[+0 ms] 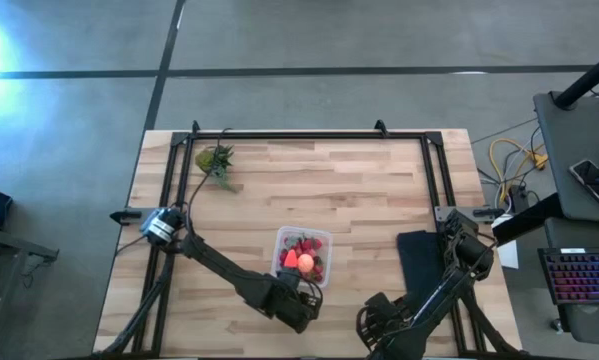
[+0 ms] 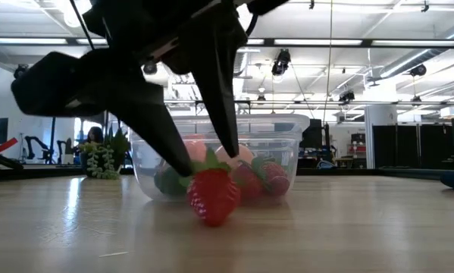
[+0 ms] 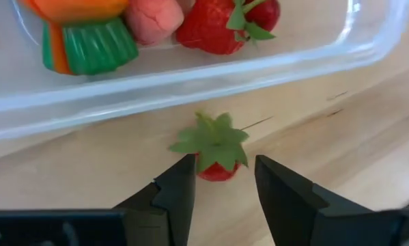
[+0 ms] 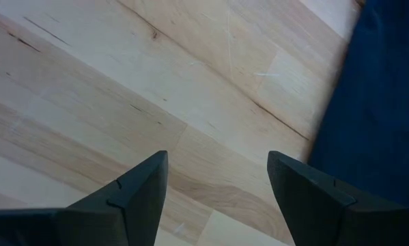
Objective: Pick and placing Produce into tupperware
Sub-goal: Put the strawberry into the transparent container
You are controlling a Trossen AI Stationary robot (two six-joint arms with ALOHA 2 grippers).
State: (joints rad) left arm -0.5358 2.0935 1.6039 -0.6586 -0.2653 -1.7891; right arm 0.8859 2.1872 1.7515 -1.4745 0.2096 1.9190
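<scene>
- Beside the clear container (image 2: 220,155), just outside its wall on the side nearest the surface's front edge, one strawberry (image 2: 211,195) stands on the wooden surface (image 1: 359,200) with its green top up.
- Left end effector (image 3: 221,179) is down at that strawberry, one dark finger (image 3: 180,186) on each side of the red body; the fingers are not yet closed onto the berry, which rests on the wood.
- From table height the two fingers slant down to the berry's leafy top, with the container right behind them.
- Inside the container lie several more strawberries (image 1: 309,268) and a rounder orange-pink fruit (image 1: 304,262) among them; the left wrist view also shows an orange and green piece (image 3: 88,37) and a pale pink lump (image 3: 156,20) in there.
- Well away from the container, toward the surface's far left corner, sits a green leafy clump (image 1: 216,160).
- Right end effector (image 4: 218,184) hangs over bare wood near the front right of the surface, well apart from the container, its fingers spread wide and holding nothing.
- Next to it, on the side away from the container, lies a flat dark pad (image 1: 417,258).
- No brand, label or readable writing shows on the container, the fruit or the arms.
</scene>
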